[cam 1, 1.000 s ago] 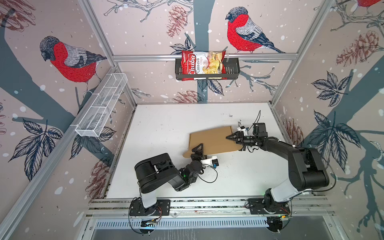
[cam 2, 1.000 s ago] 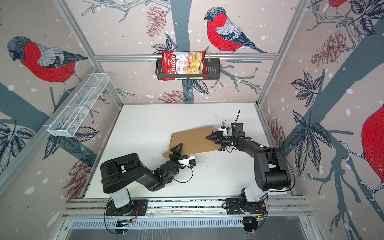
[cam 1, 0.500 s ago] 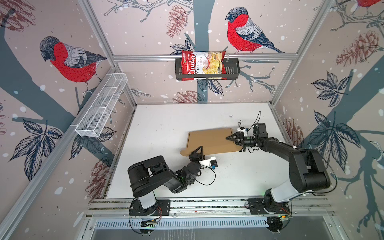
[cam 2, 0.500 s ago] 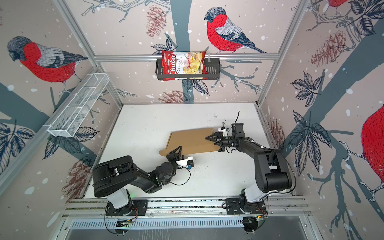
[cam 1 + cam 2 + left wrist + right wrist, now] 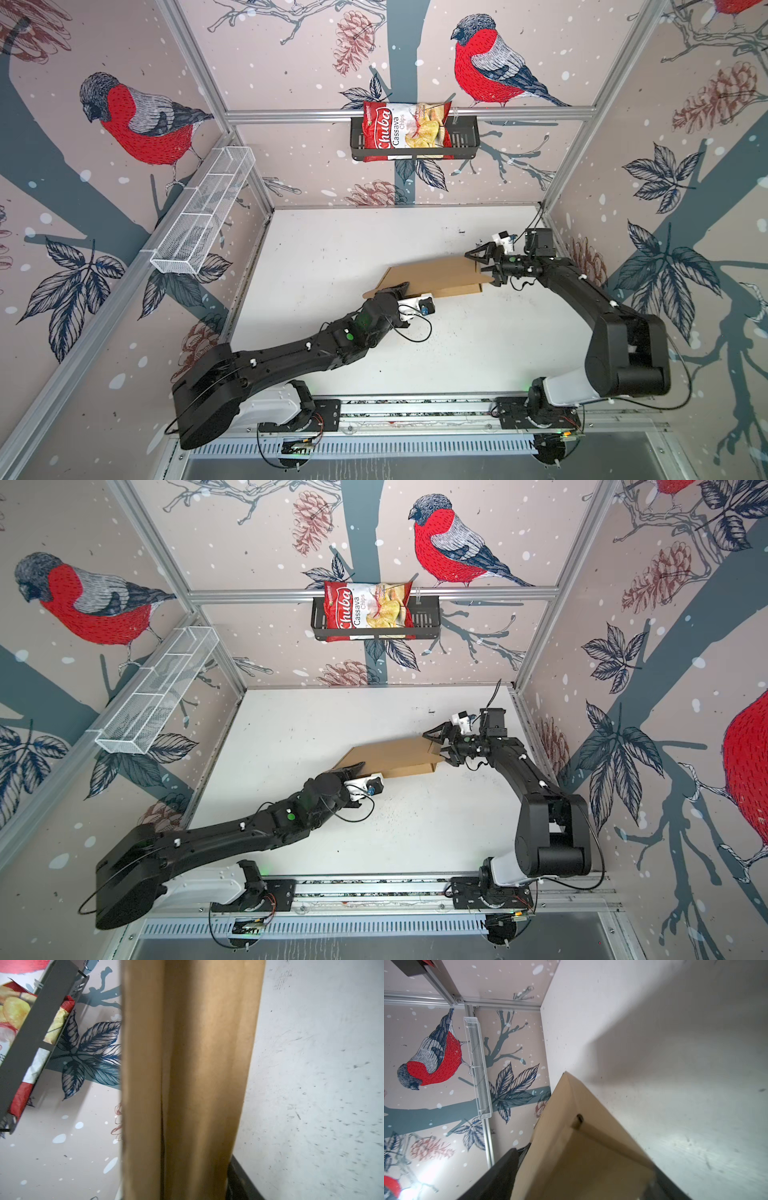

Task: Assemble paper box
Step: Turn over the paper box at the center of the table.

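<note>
both top views: way up high, looking down on the whole bench (image 5: pixel 332 249), nearly same shot | wrist cams: jammed right against the paper box (image 5: pixel 187 1084)

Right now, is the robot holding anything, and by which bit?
The left pincer pinches the paper box at its left end. The right pincer straddles the other end, jaws wide; whether it grips cannot be told.

From above I can't see the second finger of my left hand (image 5: pixel 394 289): the paper box (image 5: pixel 436 275) corner covers it, so I can't tell whether it grips. Its wrist camera gives blurred cardboard running off both edges, with one dark finger (image 5: pixel 239 1180) beside it. In the wrist view of my right hand (image 5: pixel 474 265), the fingers (image 5: pixel 500 1169) are smeared and cut off by the edge.
</note>
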`<action>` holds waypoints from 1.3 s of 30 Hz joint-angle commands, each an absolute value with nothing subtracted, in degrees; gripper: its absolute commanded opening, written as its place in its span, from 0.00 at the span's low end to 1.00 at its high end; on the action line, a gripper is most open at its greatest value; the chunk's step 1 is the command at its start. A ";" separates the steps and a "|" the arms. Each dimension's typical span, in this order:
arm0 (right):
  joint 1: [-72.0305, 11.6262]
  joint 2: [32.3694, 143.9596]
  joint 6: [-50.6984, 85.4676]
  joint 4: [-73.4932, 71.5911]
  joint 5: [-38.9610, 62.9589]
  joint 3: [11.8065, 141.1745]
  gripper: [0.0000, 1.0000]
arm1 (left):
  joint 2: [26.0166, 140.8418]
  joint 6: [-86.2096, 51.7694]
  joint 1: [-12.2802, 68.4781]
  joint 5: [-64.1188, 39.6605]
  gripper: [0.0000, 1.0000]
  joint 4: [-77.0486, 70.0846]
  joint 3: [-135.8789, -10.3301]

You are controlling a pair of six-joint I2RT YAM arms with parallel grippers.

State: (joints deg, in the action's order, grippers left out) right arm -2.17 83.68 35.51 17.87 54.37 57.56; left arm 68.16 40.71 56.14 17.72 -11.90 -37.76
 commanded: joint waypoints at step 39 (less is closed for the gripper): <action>-17.29 80.60 -26.87 31.50 29.71 67.70 0.52 | 93.50 41.31 35.77 -13.80 0.64 50.92 -79.75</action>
State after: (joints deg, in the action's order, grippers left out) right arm -16.58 79.53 -23.18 28.32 29.85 66.35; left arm 93.71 40.82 35.97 -12.34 49.10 -79.94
